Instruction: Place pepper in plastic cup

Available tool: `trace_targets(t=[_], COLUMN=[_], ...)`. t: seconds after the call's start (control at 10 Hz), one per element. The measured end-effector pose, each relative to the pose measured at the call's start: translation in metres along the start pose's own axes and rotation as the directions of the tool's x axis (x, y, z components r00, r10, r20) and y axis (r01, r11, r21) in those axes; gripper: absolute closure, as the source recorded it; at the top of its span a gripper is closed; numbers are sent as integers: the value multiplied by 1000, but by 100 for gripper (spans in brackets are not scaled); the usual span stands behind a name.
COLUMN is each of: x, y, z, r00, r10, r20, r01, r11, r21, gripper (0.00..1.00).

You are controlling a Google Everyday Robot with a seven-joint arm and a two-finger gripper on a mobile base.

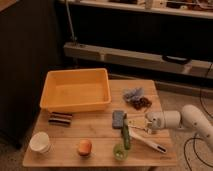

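Observation:
The pepper (pixel 125 134), long and dark green, hangs almost upright near the table's front right. Its lower tip is just above or at the rim of the small translucent green plastic cup (pixel 119 151). My gripper (pixel 129 123) reaches in from the right on the white arm (pixel 172 120) and is shut on the pepper's upper end. The cup stands upright near the front edge of the wooden table (pixel 95 132), slightly left of the pepper. Whether the tip is inside the cup I cannot tell.
A yellow bin (pixel 76 90) fills the back left. A grey-blue sponge (pixel 118 119) lies just left of the gripper, with a white elongated object (pixel 149 142) below it. An orange fruit (pixel 84 147), white cup (pixel 40 142), dark bar (pixel 60 118) and snack packets (pixel 137 98) also stand around.

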Motion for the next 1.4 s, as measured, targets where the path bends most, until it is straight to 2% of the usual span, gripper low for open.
trace_targets(t=[0.1,0.2,0.3,0.5,1.2,1.3,1.4], x=[-1,-1,2,9,10,10,11], y=[6,13,19,24,24,23,21], z=[5,11,20,26,26,26,27], r00=[997,985,966,943,943,947,953], r10=[-78,-170,-247,-307,-307,-301,-290], r20=[-14,-30,-72,-125,-126,-114,-90], r01=[76,159,215,253,253,250,243], r11=[991,962,929,911,911,910,905], r21=[-108,-223,-302,-327,-326,-331,-350], gripper=[100,100,100,100,100,100,100])
